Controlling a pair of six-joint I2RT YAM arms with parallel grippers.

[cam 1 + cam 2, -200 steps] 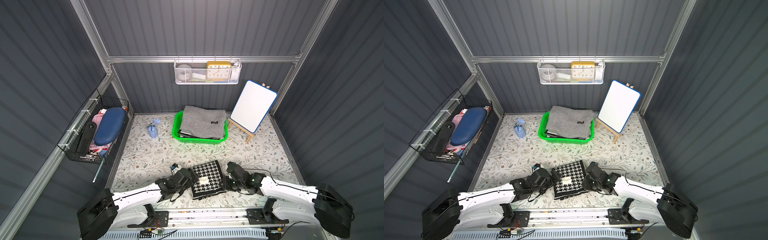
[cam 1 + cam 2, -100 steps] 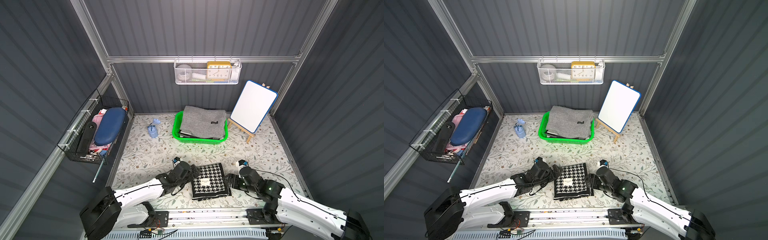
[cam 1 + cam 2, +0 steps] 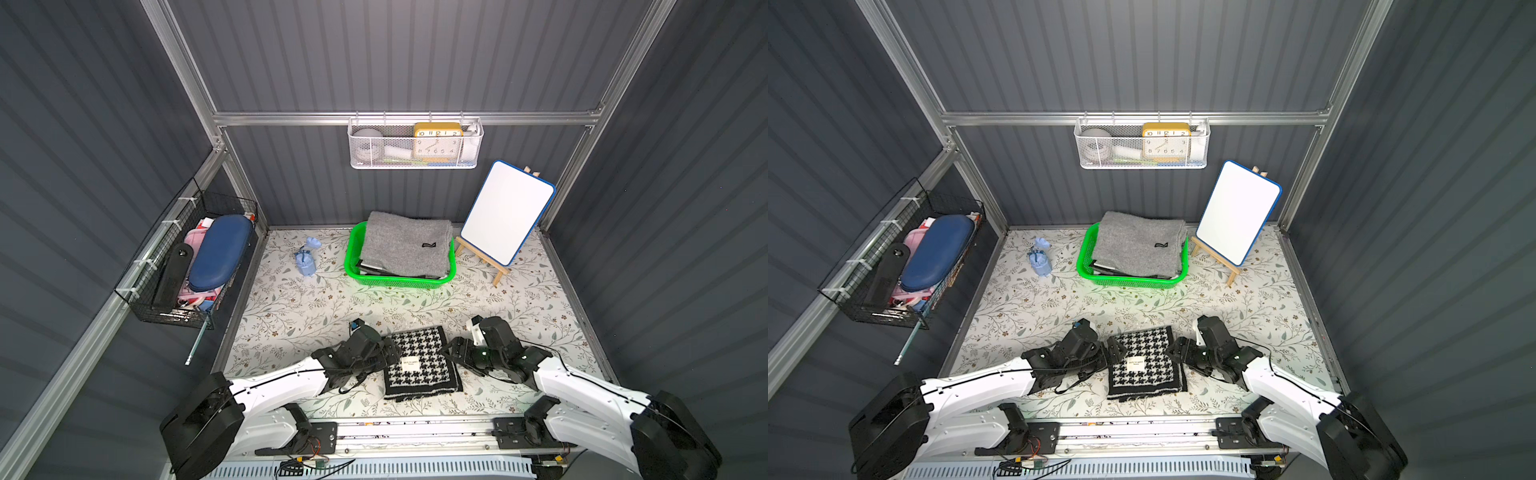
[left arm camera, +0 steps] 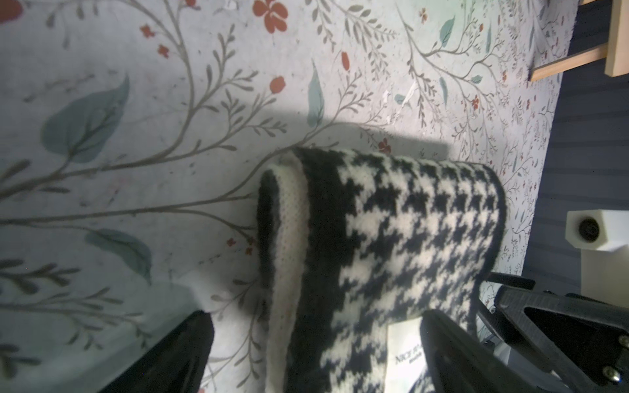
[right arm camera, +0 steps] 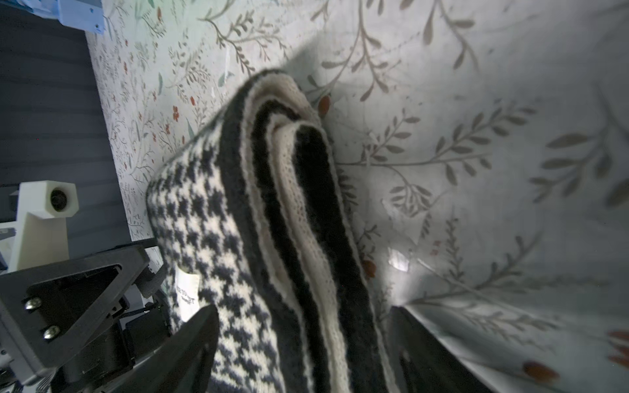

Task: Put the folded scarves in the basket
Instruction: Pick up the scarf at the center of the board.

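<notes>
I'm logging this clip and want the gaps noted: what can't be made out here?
- Under the grey folded knit cloth in the bright green perforated plastic basket: covered, both top views.
- The small white label on the black-and-white houndstooth folded scarf: print too small in top views; in the left wrist view, half hidden by the left gripper.

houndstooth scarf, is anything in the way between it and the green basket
Nothing stands on the floral mat between the scarf and the basket. The basket already holds a folded gray cloth piled above its rim, so the scarf would have to land on top of it.
</notes>
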